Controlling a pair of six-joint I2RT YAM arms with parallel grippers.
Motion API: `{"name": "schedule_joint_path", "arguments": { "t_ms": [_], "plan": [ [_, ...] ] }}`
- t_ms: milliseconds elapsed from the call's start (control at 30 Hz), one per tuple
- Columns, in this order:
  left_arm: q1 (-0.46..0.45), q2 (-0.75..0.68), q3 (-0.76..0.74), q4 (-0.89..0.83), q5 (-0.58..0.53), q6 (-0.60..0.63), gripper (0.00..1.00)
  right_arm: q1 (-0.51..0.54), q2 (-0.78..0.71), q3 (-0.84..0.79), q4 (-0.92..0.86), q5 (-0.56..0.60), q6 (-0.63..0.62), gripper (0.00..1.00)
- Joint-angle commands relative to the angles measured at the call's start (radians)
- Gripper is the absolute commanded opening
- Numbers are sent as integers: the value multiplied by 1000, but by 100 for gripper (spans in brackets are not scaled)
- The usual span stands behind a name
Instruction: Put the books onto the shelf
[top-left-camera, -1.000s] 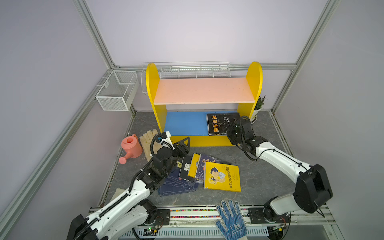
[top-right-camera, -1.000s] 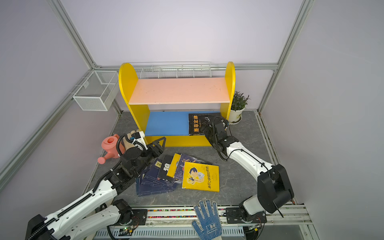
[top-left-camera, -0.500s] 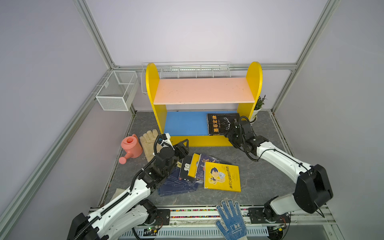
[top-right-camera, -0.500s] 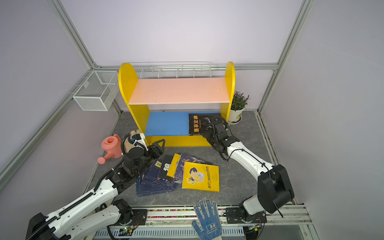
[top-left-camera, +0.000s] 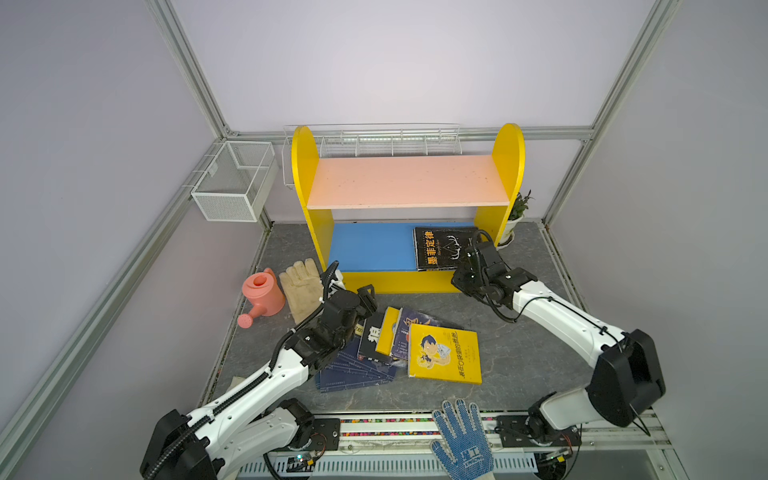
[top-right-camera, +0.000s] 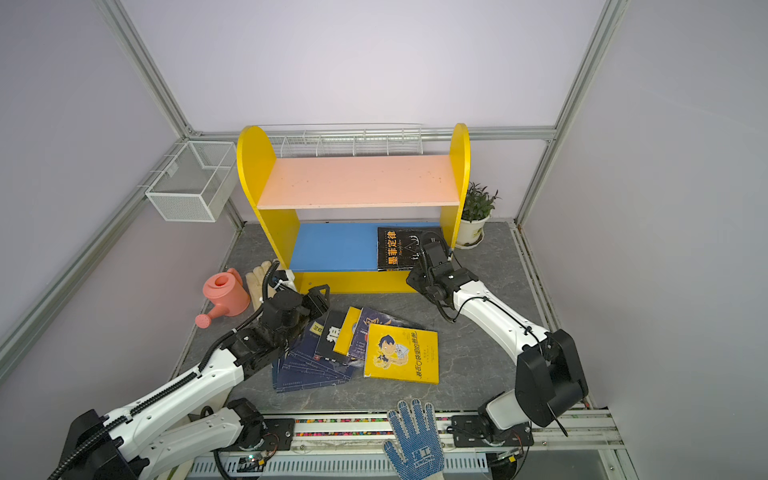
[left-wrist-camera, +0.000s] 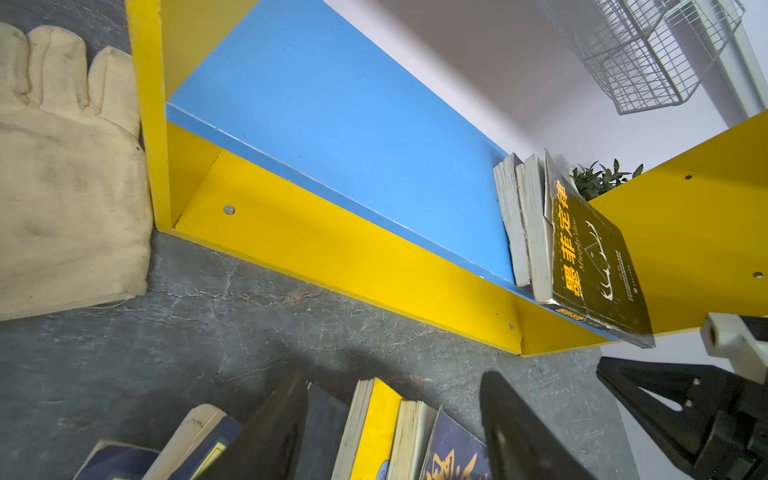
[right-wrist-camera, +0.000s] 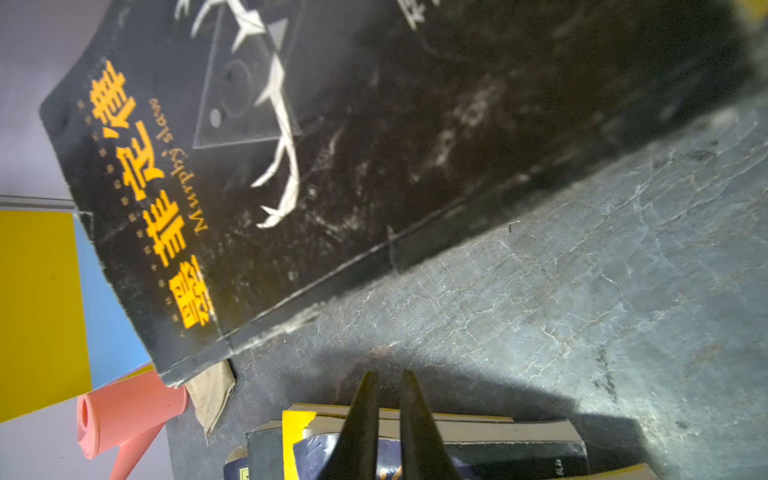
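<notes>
The shelf (top-left-camera: 407, 180) stands at the back, with a pink upper board and a blue lower board (top-left-camera: 370, 247). A black book (top-left-camera: 442, 249) (left-wrist-camera: 590, 257) leans at the right end of the lower board, beside two more upright books (left-wrist-camera: 521, 224). The other books (top-left-camera: 395, 345) lie in a loose pile on the floor, a yellow cartoon one (top-right-camera: 401, 353) on top. My right gripper (top-left-camera: 460, 283) (right-wrist-camera: 384, 380) hangs shut and empty just in front of the black book. My left gripper (top-left-camera: 365, 297) (left-wrist-camera: 395, 376) is open above the pile's far edge.
A pink watering can (top-left-camera: 262, 295) and a beige glove (top-left-camera: 301, 286) lie left of the shelf. A blue dotted glove (top-left-camera: 461, 436) rests on the front rail. A mesh basket (top-left-camera: 232, 180) and a wire rack (top-left-camera: 370, 139) hang on the walls. A potted plant (top-right-camera: 476, 212) stands right of the shelf.
My right gripper's jaws have closed and it has drawn back a little from the black book, which stays on the lower board. The left gripper has shifted slightly toward the pile.
</notes>
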Motion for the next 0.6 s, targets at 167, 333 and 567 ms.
{"name": "schedule_joint_path", "arguments": {
  "t_ms": [167,333,567],
  "plan": [
    [-3,12,40,-40,-26,-12,66,-14,101,128,-1,19,-65,14],
    [-3,18,47,-46,-25,-5,67,-26,117,146,5,16,-75,14],
    [-3,39,60,-42,-8,13,67,-32,114,155,12,40,-94,14]
  ]
}}
